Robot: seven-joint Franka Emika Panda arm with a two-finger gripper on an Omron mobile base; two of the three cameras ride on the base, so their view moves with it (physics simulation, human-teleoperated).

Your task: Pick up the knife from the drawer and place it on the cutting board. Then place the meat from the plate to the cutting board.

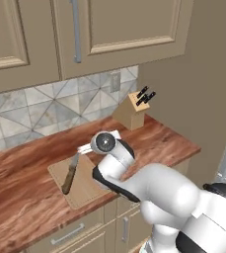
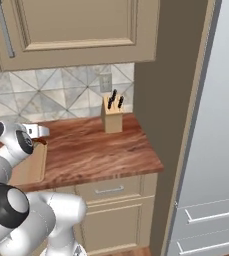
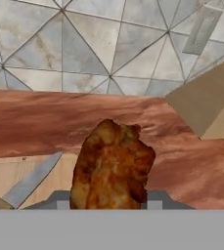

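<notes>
In the hand view my gripper (image 3: 107, 202) is shut on the meat (image 3: 112, 165), a reddish-brown lump held above the wooden counter just past the cutting board's (image 3: 6, 172) far edge. The knife (image 1: 70, 174) lies flat on the cutting board (image 1: 87, 190), brown handle toward the front and grey blade (image 3: 33, 179) pointing to the wall. My white hand (image 1: 98, 140) hovers over the board's back right corner, its fingers hidden behind the wrist. Below the board, the drawer (image 1: 67, 234) is shut. The plate is out of view.
A wooden knife block (image 1: 131, 114) with black-handled knives stands at the back right of the counter (image 2: 101, 150), near the side wall. Tiled backsplash and upper cabinets (image 1: 119, 29) rise behind. A grey fridge (image 2: 213, 150) flanks the counter's right end.
</notes>
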